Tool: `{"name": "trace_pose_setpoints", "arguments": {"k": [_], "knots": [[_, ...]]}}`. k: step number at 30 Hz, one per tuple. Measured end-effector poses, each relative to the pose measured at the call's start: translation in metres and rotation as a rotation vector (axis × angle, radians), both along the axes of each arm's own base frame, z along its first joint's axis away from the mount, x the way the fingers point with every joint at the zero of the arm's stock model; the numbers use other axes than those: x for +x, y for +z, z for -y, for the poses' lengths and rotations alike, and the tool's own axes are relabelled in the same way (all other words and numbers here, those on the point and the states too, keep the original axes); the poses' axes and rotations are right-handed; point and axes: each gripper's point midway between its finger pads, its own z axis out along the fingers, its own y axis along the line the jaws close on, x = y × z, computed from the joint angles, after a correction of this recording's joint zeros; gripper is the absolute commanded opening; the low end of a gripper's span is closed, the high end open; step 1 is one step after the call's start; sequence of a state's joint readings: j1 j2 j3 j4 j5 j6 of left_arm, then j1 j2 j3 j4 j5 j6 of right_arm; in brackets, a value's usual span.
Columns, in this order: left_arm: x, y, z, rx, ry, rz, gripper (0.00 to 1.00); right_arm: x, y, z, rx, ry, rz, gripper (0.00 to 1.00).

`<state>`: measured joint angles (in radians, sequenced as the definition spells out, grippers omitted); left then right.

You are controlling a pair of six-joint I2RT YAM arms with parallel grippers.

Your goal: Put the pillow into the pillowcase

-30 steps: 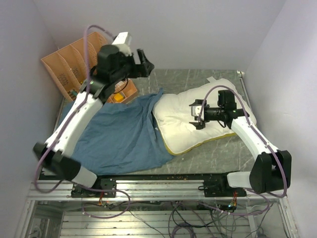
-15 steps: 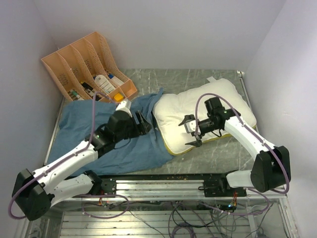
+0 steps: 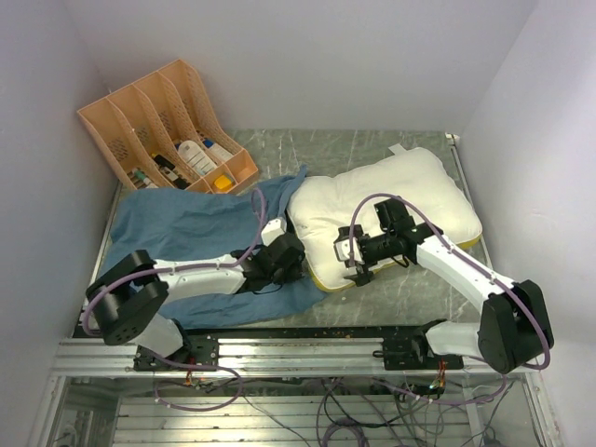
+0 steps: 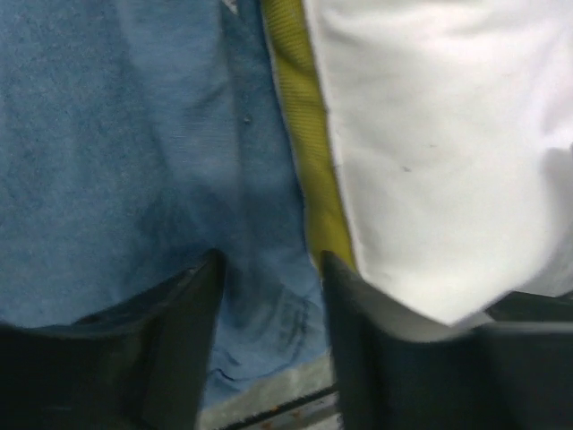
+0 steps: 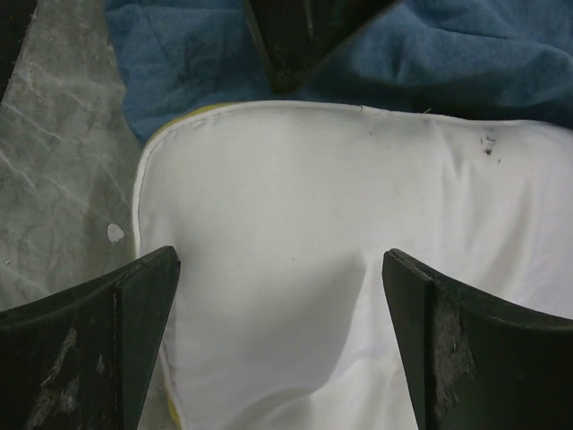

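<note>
Where the grey marbled tabletop (image 3: 391, 300) is viewed from above, the pillow (image 3: 410, 196) is found lying flat on its right half. It is plump and cream-white, dimpled by faint quilting, and a yellow edge (image 4: 309, 152) is shown along its near-left side. A piped seam is seen rounding its near corner in the right wrist view. The pillowcase (image 3: 186, 237) is spread on the left half, medium blue and wrinkled, with its right border laid against the pillow's left side.

The left end effector (image 4: 269, 269) is positioned low over that border, just beside the yellow edge. Its fingers are set partly apart, with blue fabric seen in the gap and nothing clamped. The right end effector (image 5: 279, 260) is spread wide above the pillow's near-left corner, and nothing is gripped. An orange file organizer (image 3: 163, 121) is placed at the far left.
</note>
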<state>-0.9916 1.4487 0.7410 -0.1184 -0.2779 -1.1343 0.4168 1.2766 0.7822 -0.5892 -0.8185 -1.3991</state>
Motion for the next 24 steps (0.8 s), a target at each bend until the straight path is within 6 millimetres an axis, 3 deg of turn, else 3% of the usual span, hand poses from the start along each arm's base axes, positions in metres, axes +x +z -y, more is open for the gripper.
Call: {"name": "trace_pose_setpoints", "arguments": {"k": [2, 5, 10, 15, 19, 21, 22, 24], "knots": [[0.000, -0.012, 0.000, 0.027, 0.009, -0.016, 0.24, 0.001, -0.001, 0.001, -0.005, -0.006, 0.005, 0.97], [-0.001, -0.027, -0.003, 0.062, 0.018, -0.038, 0.08, 0.003, -0.002, 0.001, -0.011, -0.009, 0.014, 0.97], [-0.006, -0.040, -0.011, 0.125, 0.002, -0.061, 0.07, 0.003, -0.004, 0.000, -0.021, -0.006, 0.016, 0.97], [-0.011, -0.020, -0.014, 0.135, -0.062, -0.038, 0.07, 0.003, -0.010, -0.002, -0.039, -0.005, 0.016, 0.93], [-0.019, 0.015, -0.015, 0.079, -0.125, 0.001, 0.07, 0.004, -0.016, -0.005, -0.063, -0.018, 0.013, 0.74], [-0.025, 0.024, -0.016, 0.063, -0.153, 0.006, 0.07, 0.005, -0.021, -0.007, -0.079, -0.029, 0.005, 0.56], [-0.028, 0.024, -0.018, 0.062, -0.167, 0.002, 0.07, 0.005, -0.023, -0.009, -0.088, -0.033, -0.001, 0.38], [-0.035, 0.018, -0.023, 0.077, -0.187, -0.018, 0.07, 0.005, -0.027, -0.011, -0.102, -0.035, -0.005, 0.20]]}}
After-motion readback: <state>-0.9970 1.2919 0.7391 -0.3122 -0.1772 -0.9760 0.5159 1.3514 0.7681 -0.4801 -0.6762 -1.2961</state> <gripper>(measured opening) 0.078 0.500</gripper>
